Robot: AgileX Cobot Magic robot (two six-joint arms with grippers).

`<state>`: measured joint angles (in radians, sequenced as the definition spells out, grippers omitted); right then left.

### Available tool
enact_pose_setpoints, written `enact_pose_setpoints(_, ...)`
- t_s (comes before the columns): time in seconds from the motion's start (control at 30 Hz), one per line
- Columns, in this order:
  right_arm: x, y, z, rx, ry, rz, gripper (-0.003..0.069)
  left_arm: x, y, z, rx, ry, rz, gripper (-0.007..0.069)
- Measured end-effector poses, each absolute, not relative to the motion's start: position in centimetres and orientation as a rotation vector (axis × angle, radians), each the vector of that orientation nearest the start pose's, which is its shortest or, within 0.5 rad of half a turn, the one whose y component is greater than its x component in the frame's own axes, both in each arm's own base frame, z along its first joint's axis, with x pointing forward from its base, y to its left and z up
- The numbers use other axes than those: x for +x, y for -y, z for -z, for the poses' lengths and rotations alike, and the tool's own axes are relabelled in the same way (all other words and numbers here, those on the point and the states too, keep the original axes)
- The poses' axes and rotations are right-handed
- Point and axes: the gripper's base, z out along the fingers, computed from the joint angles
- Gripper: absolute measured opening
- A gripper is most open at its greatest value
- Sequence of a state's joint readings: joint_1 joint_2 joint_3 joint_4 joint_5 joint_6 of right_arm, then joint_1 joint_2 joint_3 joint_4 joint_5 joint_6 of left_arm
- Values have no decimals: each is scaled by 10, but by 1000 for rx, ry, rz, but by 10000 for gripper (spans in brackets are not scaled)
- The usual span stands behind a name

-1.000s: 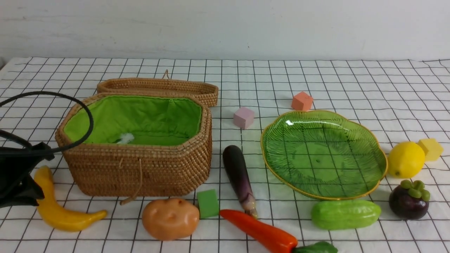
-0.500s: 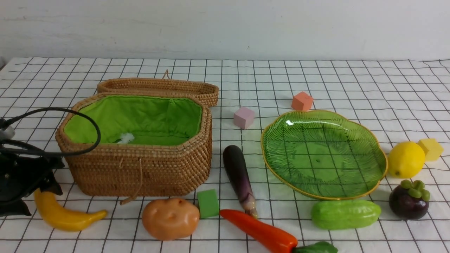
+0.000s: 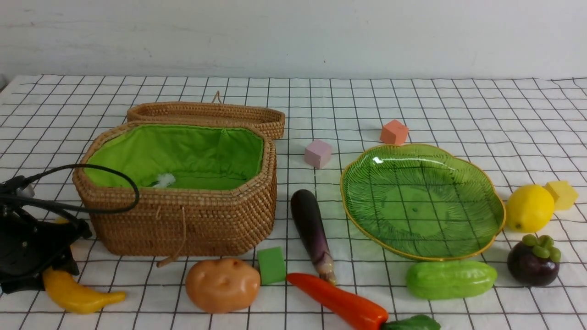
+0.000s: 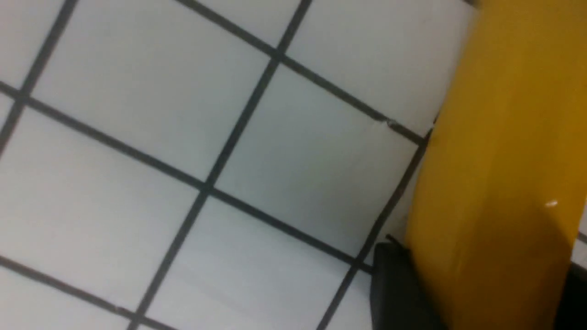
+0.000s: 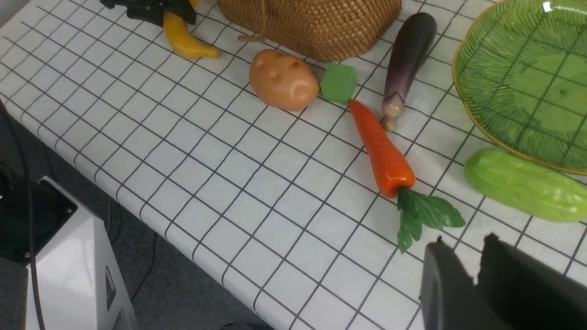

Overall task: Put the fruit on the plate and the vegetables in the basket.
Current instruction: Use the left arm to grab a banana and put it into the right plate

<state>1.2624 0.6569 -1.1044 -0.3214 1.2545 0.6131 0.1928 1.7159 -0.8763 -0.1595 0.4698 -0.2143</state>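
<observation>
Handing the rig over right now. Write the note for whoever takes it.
Left gripper: fingers either side of the banana, which is not lifted; grip unclear.
Right gripper: shut, empty.
Plate and basket: no produce in either.
Lemon and mangosteen right of plate, cucumber in front of it.
Eggplant between basket and plate; potato and carrot nearer the robot.
Done: nothing. Left: all seven.

Banana [image 3: 78,295] top hidden behind left arm [image 3: 27,247], carrot [image 3: 339,302] leaves cropped
</observation>
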Motion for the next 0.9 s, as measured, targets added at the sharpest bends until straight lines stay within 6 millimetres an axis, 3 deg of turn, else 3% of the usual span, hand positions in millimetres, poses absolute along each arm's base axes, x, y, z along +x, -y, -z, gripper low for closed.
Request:
enact_pose_setpoints(0.2, 47, -59, -416, -695, -2203, -604, 141, 299, -53, -161, -699, -2731, 108, 304)
enact_pose_setpoints(0.33, 47, -59, -416, -695, -2203, -606, 141, 281, -53, -193, -684, -2733, 54, 304)
enact_pose_setpoints(0.43, 47, -59, -416, -694, -2202, -603, 141, 261, -50, -252, -620, -2615, 3, 304)
enact_pose_setpoints(0.47, 48, -59, -417, -693, -2200, -600, 141, 259, -49, -255, -613, -2606, 2, 304)
enact_pose_setpoints(0.5, 48, -59, -417, -692, -2198, -596, 141, 256, -47, -271, -580, -2566, 0, 304)
enact_pose_setpoints(0.53, 49, -58, -417, -687, -2190, -584, 141, 248, -38, -302, -463, -2492, -5, 304)
enact_pose_setpoints(0.6, 49, -58, -417, -685, -2184, -581, 141, 245, -26, -323, -339, -2455, 3, 304)
enact_pose_setpoints(0.63, 50, -58, -418, -682, -2175, -577, 141, 241, -9, -342, -151, -2426, 23, 304)
enact_pose_setpoints(0.83, 58, -53, -422, -580, -2135, -519, 141, 245, 75, -391, 496, -2222, 195, 304)
enact_pose_setpoints(0.9, 62, -46, -425, -457, -2118, -503, 141, 257, 119, -401, 705, -2124, 254, 304)
